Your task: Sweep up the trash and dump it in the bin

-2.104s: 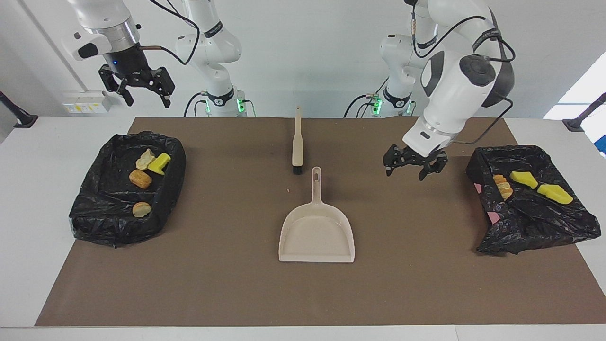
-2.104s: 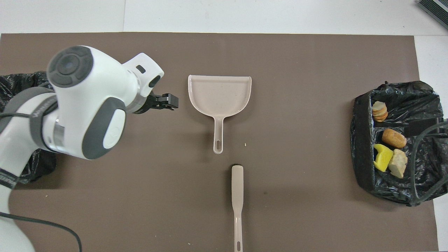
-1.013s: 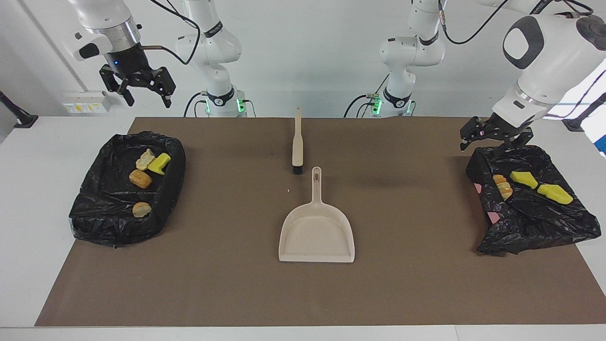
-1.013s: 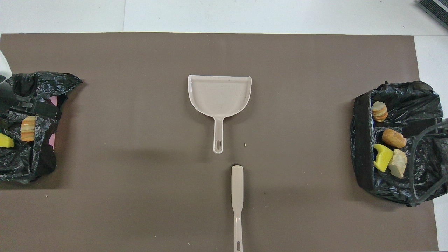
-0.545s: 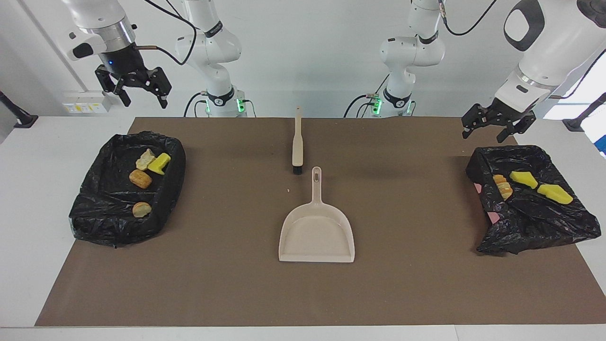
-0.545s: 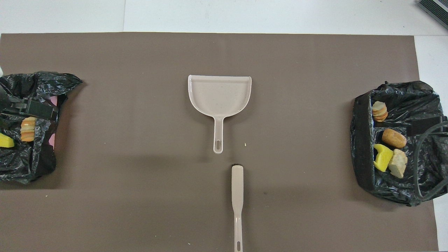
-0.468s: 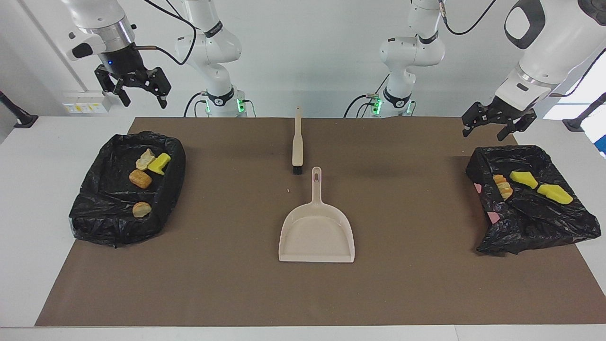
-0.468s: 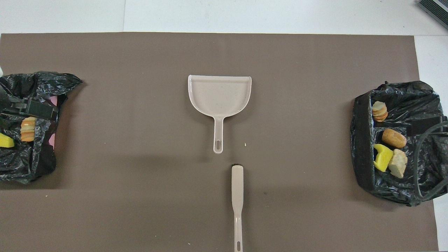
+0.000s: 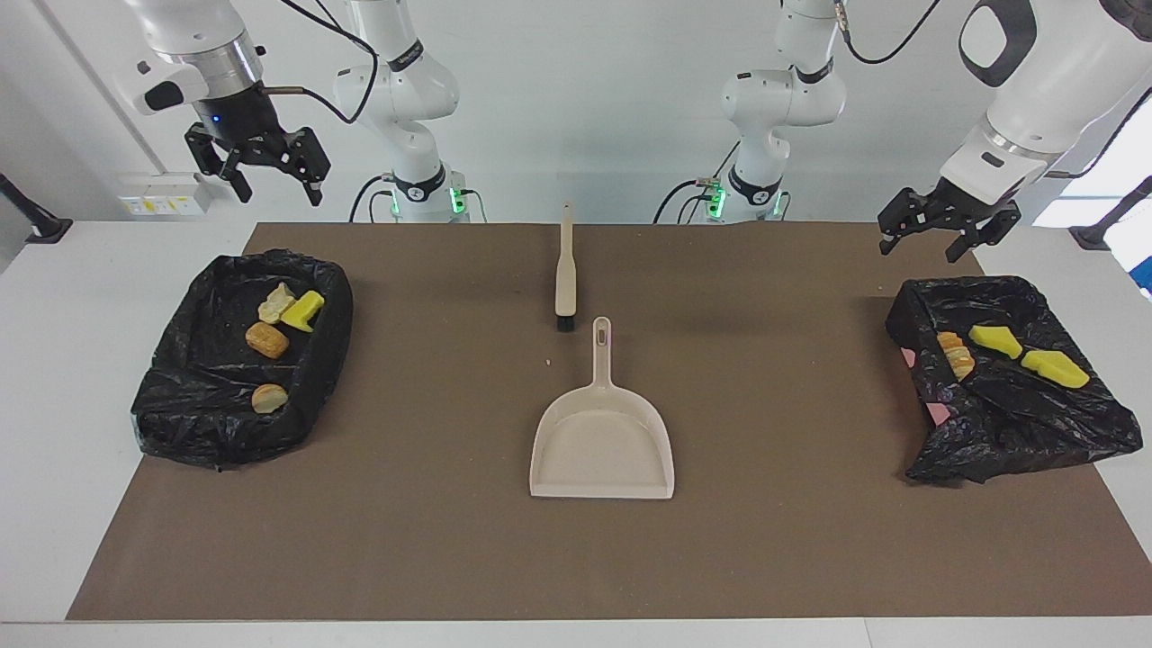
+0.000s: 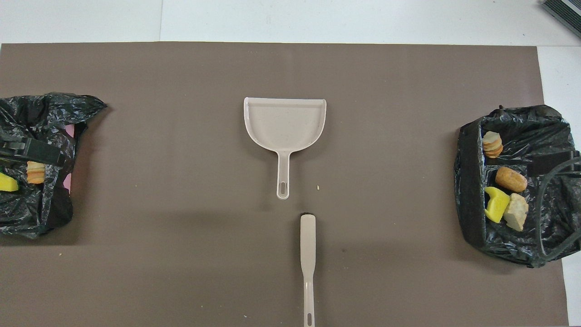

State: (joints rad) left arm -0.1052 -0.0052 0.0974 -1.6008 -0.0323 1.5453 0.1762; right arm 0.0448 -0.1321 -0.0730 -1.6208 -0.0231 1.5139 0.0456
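Brown mat (image 9: 450, 540) spread over a white table (image 9: 54, 360). Beige dustpan (image 9: 601, 450) flat at mid-mat, empty, handle toward the robots. Brush (image 9: 565, 274) lying just beside that handle's tip, nearer to the robots, bristles at the dustpan end, apart from it by a small gap. One tiny crumb (image 9: 547, 362) on the mat beside the dustpan handle. Two bins lined with black bags, one at each end of the table. Bin (image 9: 238, 360) at the right arm's end holding trash (image 9: 267, 340): a yellow chunk, a pale piece and two tan bread-like lumps. Other bin (image 9: 1008, 387) at the left arm's end, bag crumpled, holding two yellow chunks (image 9: 1026, 353) and a striped tan piece (image 9: 956, 353). Right gripper (image 9: 274, 186) raised in the air at the mat's corner by the first bin, fingers apart, nothing between them. Left gripper (image 9: 932, 247) raised over the mat's edge beside the other bin, fingers apart, nothing between them. In the overhead view, only a dark sliver of each gripper at the frame edges.
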